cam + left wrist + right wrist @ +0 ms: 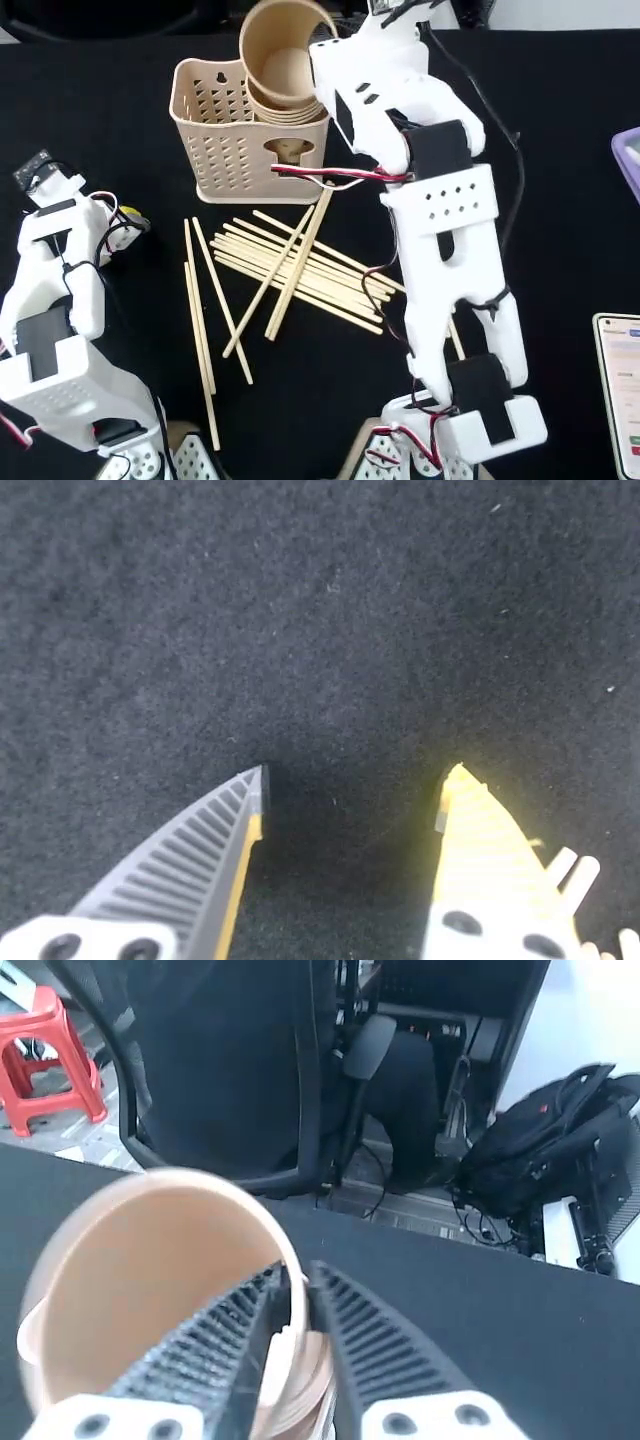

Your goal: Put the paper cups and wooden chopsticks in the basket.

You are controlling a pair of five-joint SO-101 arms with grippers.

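L arm: near-left of the tabletop (pixel 560 200), folded back on itself, wrist over the left edge area.
L gripper (pixel 357 775): released; fingers spread w/ nothing between them, tips low over bare black cloth.
Phone (pixel 620 390): near-right edge of tabletop, lying flat, partly cut off by the frame.
R arm: base near-centre, stretched away from its base toward the basket, partly covering the chopsticks' right ends.
Chopsticks (pixel 300 265): loose on tabletop btw. the two arms, none in the basket. Main bunch lies fanned and overlapping, approx. diagonal. A few singles lie nearer and to the left, running lengthwise. One crossing pair points at the basket's near-right corner; can't tell if it touches.
Purple item (pixel 628 160): right edge, mostly out of frame, well apart from the rest.
Basket (pixel 225 140): beige, perforated plastic, upright on tabletop, beyond the chopsticks.
Cup stack (pixel 290 112): nested paper cups standing in the basket's right part, rims above the wall.
Paper cup (pixel 285 45): tilted, mouth open to the camera, held above the stack; not seated in it.
R gripper (pixel 299 1270): clenched on the paper cup's rim, one finger inside, one outside, wall pinched btw. them.
Beyond tabletop: office chair (pixel 220 1060), red stool (pixel 50 1060), black backpack (pixel 540 1160) on the floor.
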